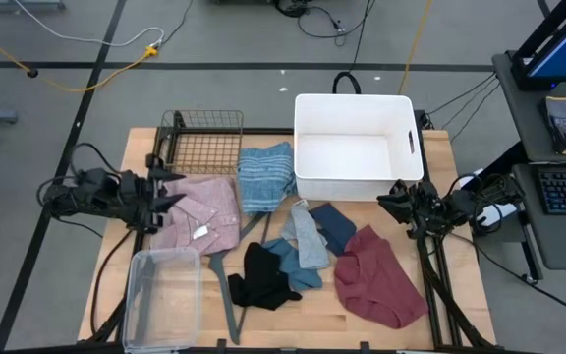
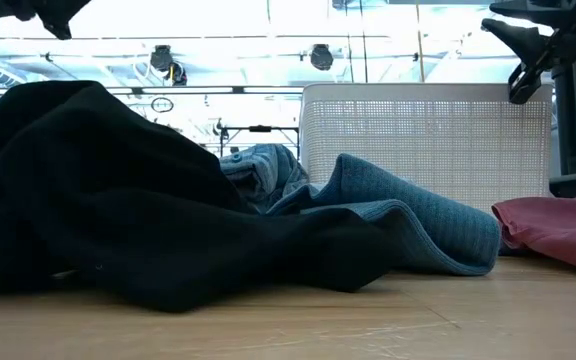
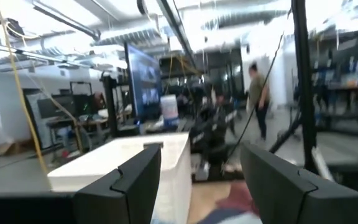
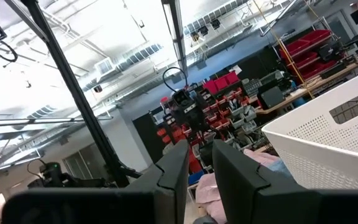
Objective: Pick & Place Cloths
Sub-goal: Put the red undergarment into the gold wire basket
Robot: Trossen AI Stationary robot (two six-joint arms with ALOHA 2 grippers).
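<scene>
Left gripper (image 1: pixel 172 198) hovers empty with jaws spread right at the pink shirt's (image 1: pixel 207 213) edge, nearer than any other cloth, while the right gripper (image 1: pixel 388 201), jaws nearly together and empty, waits above the maroon cloth (image 1: pixel 379 280) beside the bin (image 1: pixel 354 146).

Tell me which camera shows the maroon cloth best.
The high view: the whole maroon cloth lies spread on the table's right side, below the white bin. The low view catches only its edge. The left wrist view shows a blurred reddish patch; the right wrist view, nothing.
</scene>
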